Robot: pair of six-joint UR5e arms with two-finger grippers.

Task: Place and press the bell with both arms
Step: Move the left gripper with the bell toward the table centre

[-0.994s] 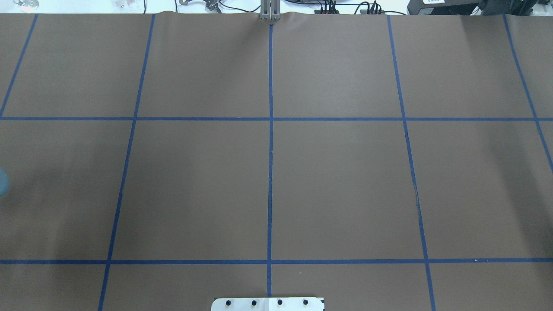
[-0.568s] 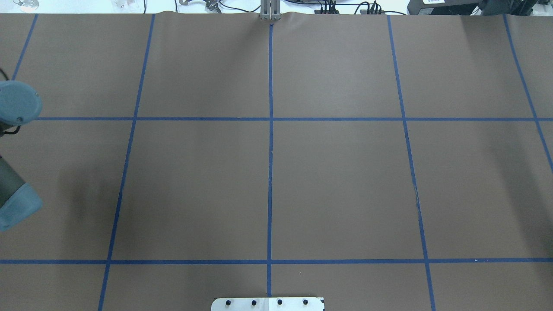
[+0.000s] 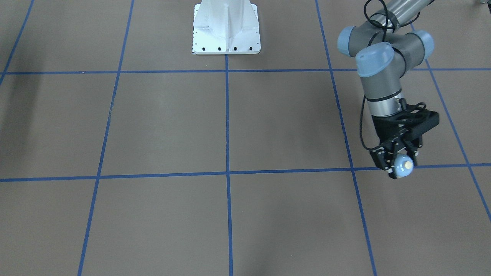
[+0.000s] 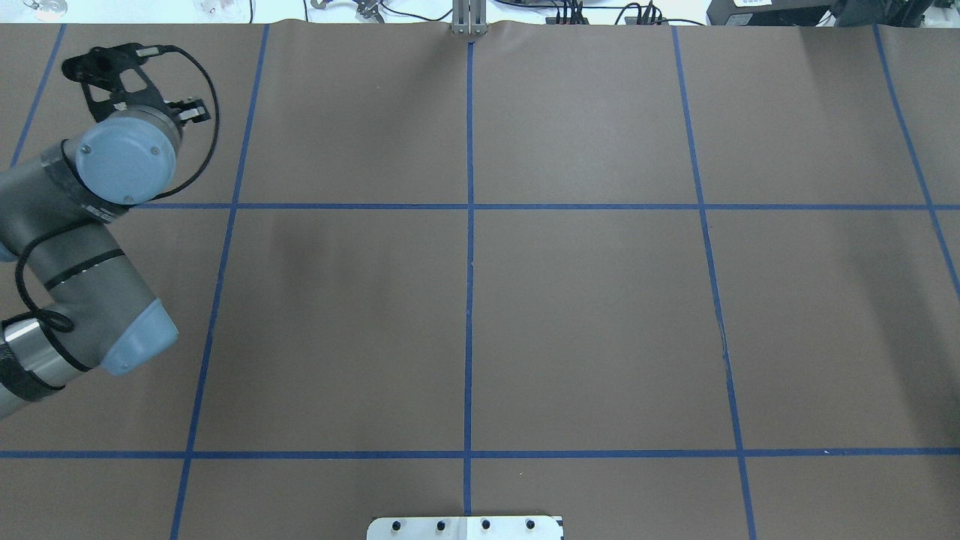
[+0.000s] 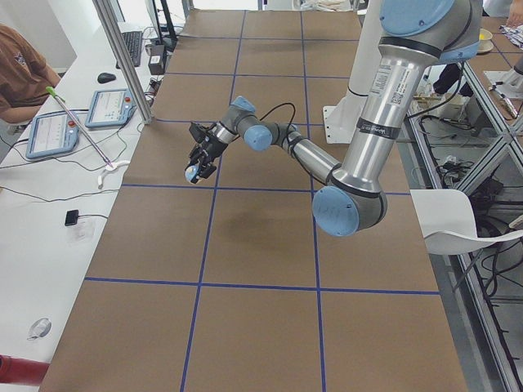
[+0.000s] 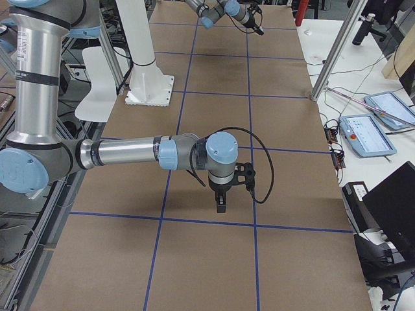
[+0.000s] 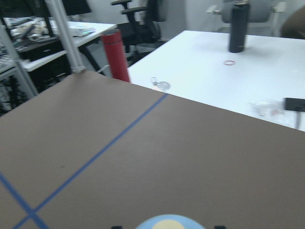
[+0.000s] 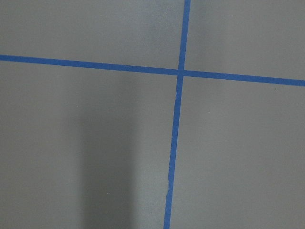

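Note:
The light-blue bell [image 3: 405,167] with its cream button sits between the fingers of my left gripper [image 3: 397,165], held above the brown table and tilted. The exterior left view shows the same gripper [image 5: 198,159] and bell [image 5: 194,173]. The bell's top shows at the bottom edge of the left wrist view [image 7: 167,223]. In the overhead view the left arm [image 4: 124,161] reaches to the far left corner and hides the bell. My right gripper [image 6: 221,206] points down over the table, seen only in the exterior right view. I cannot tell if it is open.
The white pedestal [image 3: 226,28] stands at the robot's side of the table. Blue tape lines [image 4: 469,300] divide the brown cover. A white desk with tablets [image 5: 53,131], a red bottle [image 7: 116,55] and a black bottle [image 7: 238,26] lies beyond the far edge.
The left arm has swung into the overhead view from the left edge and reached toward the table's far left corner.

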